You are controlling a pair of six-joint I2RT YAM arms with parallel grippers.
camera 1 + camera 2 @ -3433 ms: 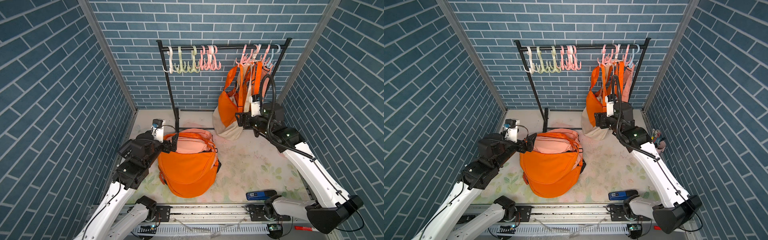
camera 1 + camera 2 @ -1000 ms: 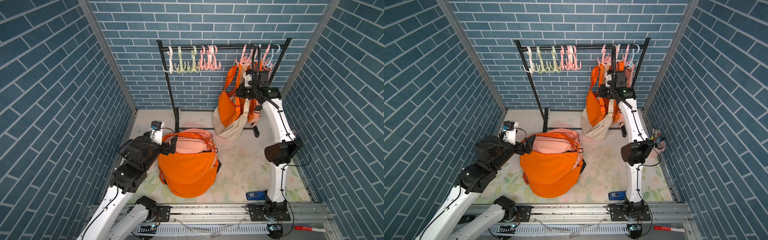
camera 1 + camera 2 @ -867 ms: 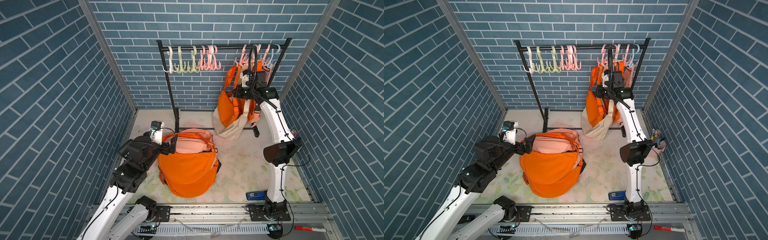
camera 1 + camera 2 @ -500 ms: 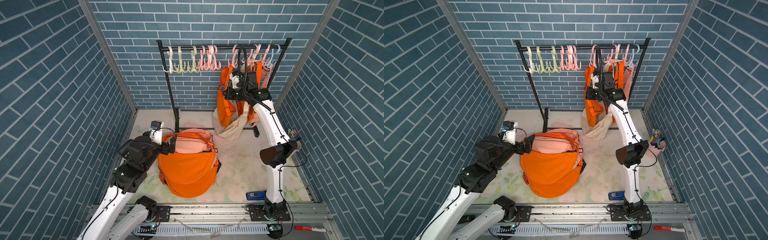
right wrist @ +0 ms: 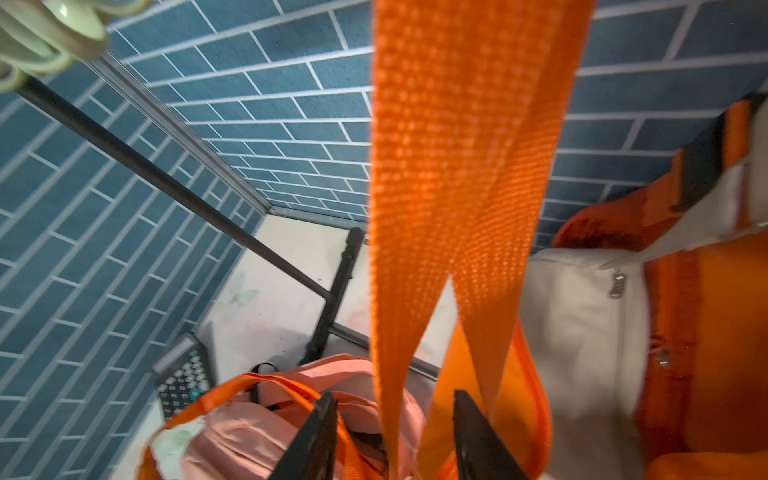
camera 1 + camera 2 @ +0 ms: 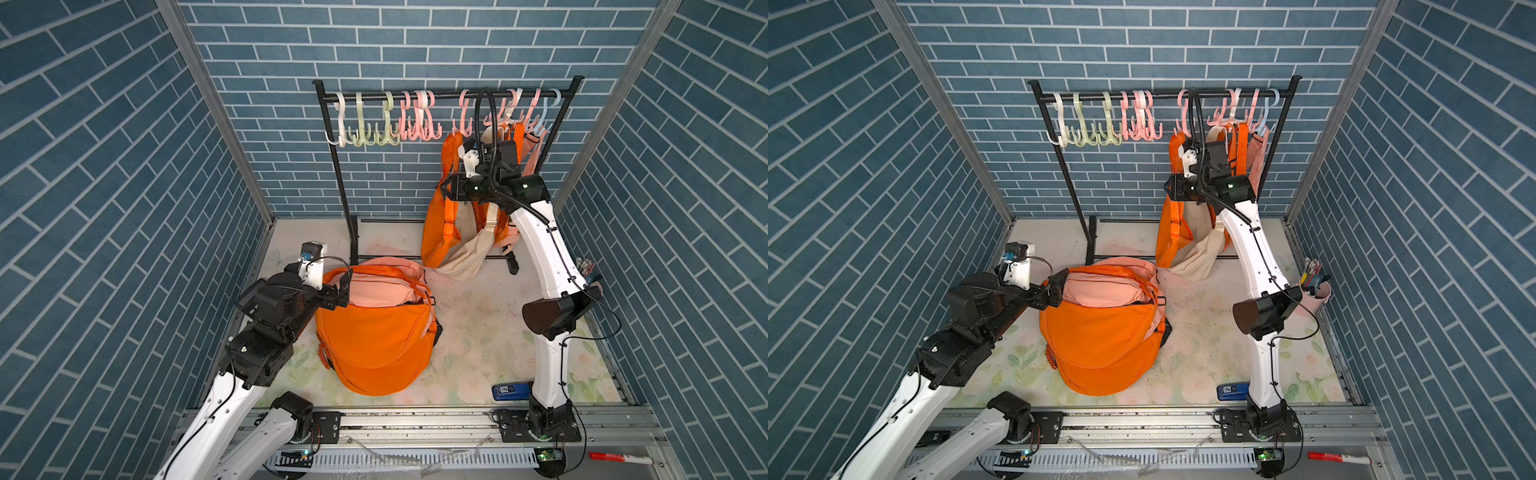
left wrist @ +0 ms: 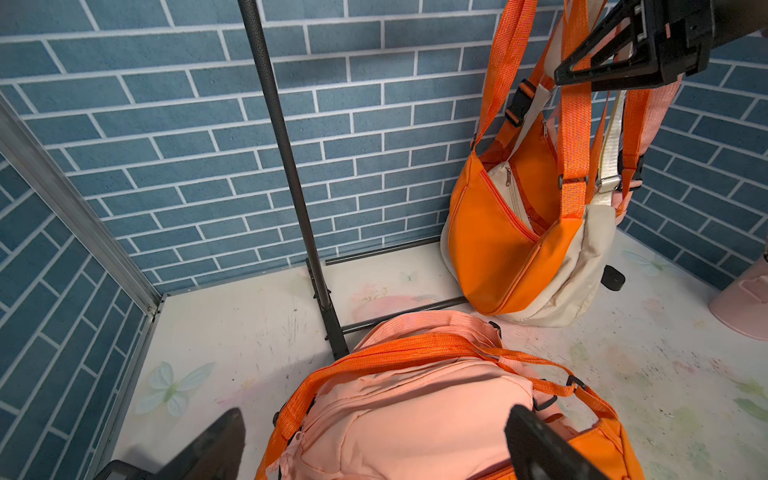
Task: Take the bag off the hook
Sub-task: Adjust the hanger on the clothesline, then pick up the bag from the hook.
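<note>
An orange bag [image 6: 440, 232] [image 6: 1169, 237] [image 7: 498, 241] hangs by its orange strap [image 5: 457, 166] from a pink hook [image 6: 463, 120] [image 6: 1183, 118] on the black rail. My right gripper [image 6: 444, 189] [image 6: 1168, 187] [image 5: 392, 401] is high up beside the strap. Its jaws are open, and the strap hangs loose between them. My left gripper [image 6: 345, 286] [image 6: 1059, 286] [image 7: 374, 415] is open, high over a pink bag [image 7: 415, 415] that lies in a big orange bag [image 6: 374, 345] on the floor.
A cream bag [image 6: 465, 257] and other bags hang behind the orange one. The black rack [image 6: 345, 187] carries several empty hooks [image 6: 374, 124]. A blue device [image 6: 509, 390] lies by the right arm's base. A pink cup [image 6: 1316, 291] stands at the right wall.
My right gripper moved left along the rail, dragging the orange strap and its pink hook with it, and then opened its jaws from shut. The left arm has not moved.
</note>
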